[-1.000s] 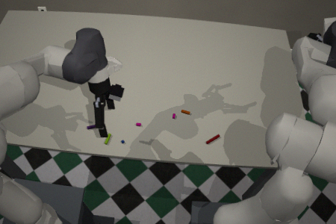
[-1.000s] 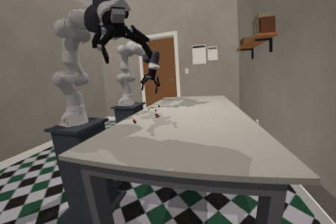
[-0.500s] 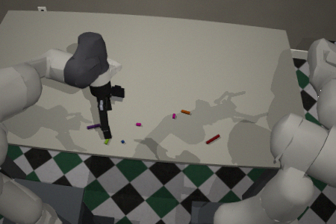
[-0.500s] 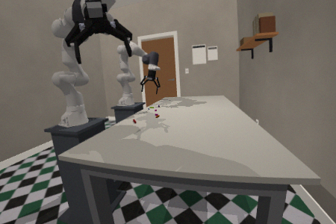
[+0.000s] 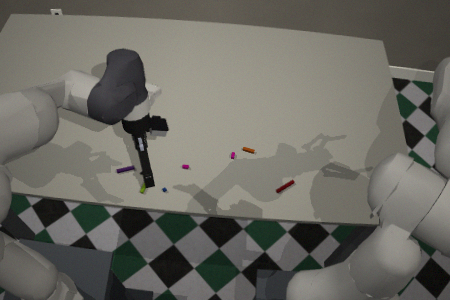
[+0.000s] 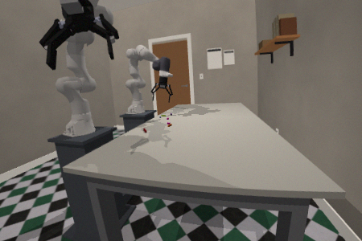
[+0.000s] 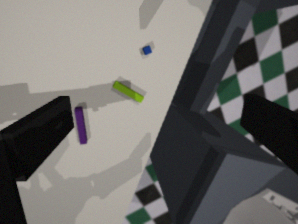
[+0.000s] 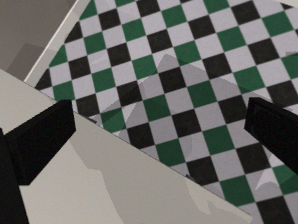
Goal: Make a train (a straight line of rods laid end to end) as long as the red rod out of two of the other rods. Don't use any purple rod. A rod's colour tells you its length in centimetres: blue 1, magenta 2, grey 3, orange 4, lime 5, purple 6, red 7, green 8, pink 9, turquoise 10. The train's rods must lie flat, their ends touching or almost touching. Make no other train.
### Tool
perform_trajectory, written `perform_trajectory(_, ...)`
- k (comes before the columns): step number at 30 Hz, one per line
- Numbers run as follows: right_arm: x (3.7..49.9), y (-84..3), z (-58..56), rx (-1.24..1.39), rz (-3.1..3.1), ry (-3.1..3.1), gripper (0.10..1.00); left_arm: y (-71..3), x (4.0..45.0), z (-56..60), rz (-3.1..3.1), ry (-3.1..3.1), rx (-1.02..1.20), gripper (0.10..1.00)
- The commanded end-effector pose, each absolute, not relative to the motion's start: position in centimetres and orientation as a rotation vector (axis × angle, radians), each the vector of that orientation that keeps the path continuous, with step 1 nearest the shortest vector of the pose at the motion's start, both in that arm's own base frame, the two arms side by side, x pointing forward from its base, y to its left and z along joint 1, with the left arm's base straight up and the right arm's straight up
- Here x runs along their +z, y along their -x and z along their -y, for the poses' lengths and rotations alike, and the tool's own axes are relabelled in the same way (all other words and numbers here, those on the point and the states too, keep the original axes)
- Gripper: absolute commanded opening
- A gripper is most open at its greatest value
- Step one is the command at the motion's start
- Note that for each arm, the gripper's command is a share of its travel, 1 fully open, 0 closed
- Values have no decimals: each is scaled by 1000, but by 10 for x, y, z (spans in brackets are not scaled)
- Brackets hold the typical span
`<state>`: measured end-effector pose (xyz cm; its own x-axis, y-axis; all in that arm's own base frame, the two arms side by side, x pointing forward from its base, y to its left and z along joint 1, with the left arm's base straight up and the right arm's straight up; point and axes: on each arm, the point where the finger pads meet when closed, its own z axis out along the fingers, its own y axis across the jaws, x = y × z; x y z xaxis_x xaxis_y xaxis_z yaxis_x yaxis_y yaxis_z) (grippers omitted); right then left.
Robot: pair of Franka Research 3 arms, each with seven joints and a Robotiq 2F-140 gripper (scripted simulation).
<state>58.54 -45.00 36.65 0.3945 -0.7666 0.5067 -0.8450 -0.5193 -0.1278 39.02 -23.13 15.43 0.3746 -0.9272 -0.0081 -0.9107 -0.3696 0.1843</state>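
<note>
Red rod (image 5: 285, 186) (image 6: 145, 130): right, on the bench (image 5: 300, 87) (image 6: 221, 138) (image 7: 40, 50) (image 8: 120, 200), likely the length guide
Lime rod (image 5: 143, 188) (image 6: 163, 116) (image 7: 128, 92): left, by the near edge; probably pairs with one magenta rod
Left gripper (image 5: 154, 154) (image 6: 161, 99) (image 7: 157, 110): open, empty, above, probably lining up
Right gripper (image 6: 81, 62) (image 8: 159, 114): open, empty, raised
Room: widest toward the far side; edge and blue rod (image 5: 164, 190) (image 6: 160, 117) (image 7: 147, 50) may crowd fingers

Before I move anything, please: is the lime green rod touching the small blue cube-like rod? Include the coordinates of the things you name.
Apart: the left wrist view shows bare table between lime rod (image 5: 143, 189) (image 7: 128, 92) and blue rod (image 5: 164, 190) (image 7: 147, 50).
</note>
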Motion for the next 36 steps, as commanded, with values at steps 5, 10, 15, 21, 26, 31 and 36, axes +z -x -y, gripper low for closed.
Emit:
perform_trajectory(5,365,-555,471,721,1575,-2445,1000,-394,147,231,1463,-2646,-166,1000)
perform_trajectory(10,365,-534,486,691,1637,-2410,1000,-394,143,232,1391,-2697,-163,1000)
perform_trajectory(15,366,-512,502,658,1702,-2373,1000,-394,139,232,1318,-2746,-159,1000)
perform_trajectory(21,367,-488,517,624,1772,-2330,1000,-394,135,232,1233,-2798,-154,1000)
perform_trajectory(26,368,-466,529,593,1833,-2292,1000,-394,131,232,1157,-2841,-148,1000)
perform_trajectory(31,369,-442,541,561,1896,-2250,1000,-394,127,232,1079,-2881,-141,1000)
perform_trajectory(36,370,-428,548,541,1935,-2223,1000,-394,124,233,1033,-2904,-137,1000)
